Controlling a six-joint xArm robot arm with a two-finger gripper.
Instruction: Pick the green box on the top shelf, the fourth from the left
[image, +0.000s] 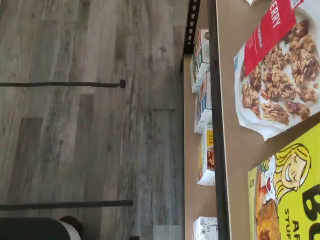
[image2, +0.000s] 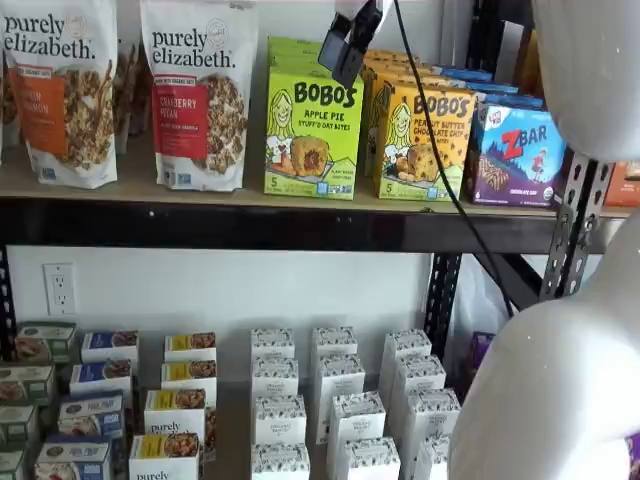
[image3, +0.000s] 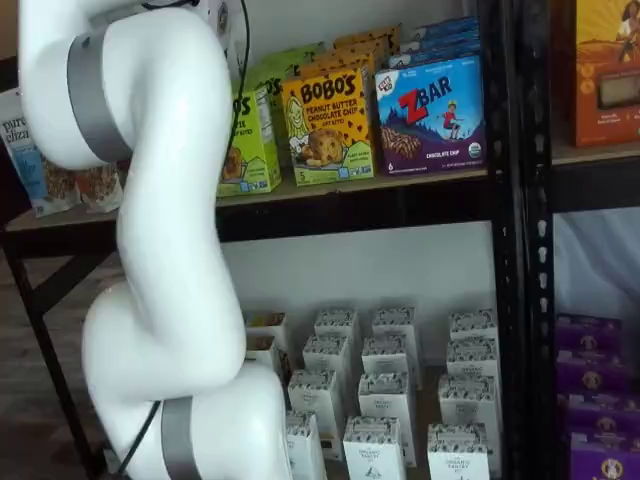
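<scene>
The green box (image2: 312, 130), a lime-green "BOBO'S Apple Pie" carton, stands upright on the top shelf (image2: 250, 225). It also shows in a shelf view (image3: 250, 140), partly hidden behind my white arm, and in the wrist view (image: 287, 195), with the tan shelf board (image: 235, 145) beside it. My gripper (image2: 348, 45) hangs from the view's top edge with a cable beside it, in front of the box's upper right corner. Its black fingers show as one dark shape and I cannot tell a gap. Nothing is held.
Purely Elizabeth granola bags (image2: 198, 95) stand left of the green box; a yellow-orange Bobo's box (image2: 425, 140) and a blue ZBAR box (image2: 520, 150) stand to its right. Small white boxes (image2: 335, 400) fill the lower shelf. A black upright (image3: 510, 250) stands at the right. My arm (image3: 160, 250) fills the foreground.
</scene>
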